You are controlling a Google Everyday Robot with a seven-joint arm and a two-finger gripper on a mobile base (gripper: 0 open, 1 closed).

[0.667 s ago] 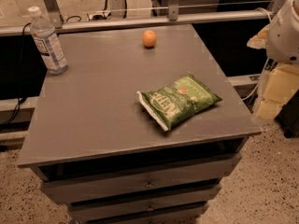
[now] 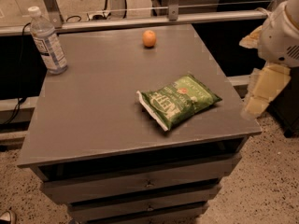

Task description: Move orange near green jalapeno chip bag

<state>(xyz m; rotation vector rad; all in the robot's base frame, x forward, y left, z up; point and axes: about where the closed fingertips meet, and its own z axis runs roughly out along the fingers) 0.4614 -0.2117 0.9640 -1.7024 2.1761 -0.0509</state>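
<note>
The green jalapeno chip bag (image 2: 180, 101) lies flat on the bench (image 2: 93, 115), long axis slanting near-left to far-right. The orange (image 2: 149, 38) sits well apart, near the far edge. A capped water bottle (image 2: 46, 40) stands far-left. The hand (image 2: 264, 90) hangs off the right side; it is open

A clear plastic water bottle (image 2: 46, 41) with a white cap and pale label stands upright at the far left corner of the grey flat-topped desk (image 2: 93, 120), which has shallow drawers under its top. A pale metal rail (image 2: 210, 17) runs behind it. The speckled stone floor (image 2: 275, 181) spreads below. The pale tool (image 2: 259, 94) hangs just beyond the desk's right edge
</note>
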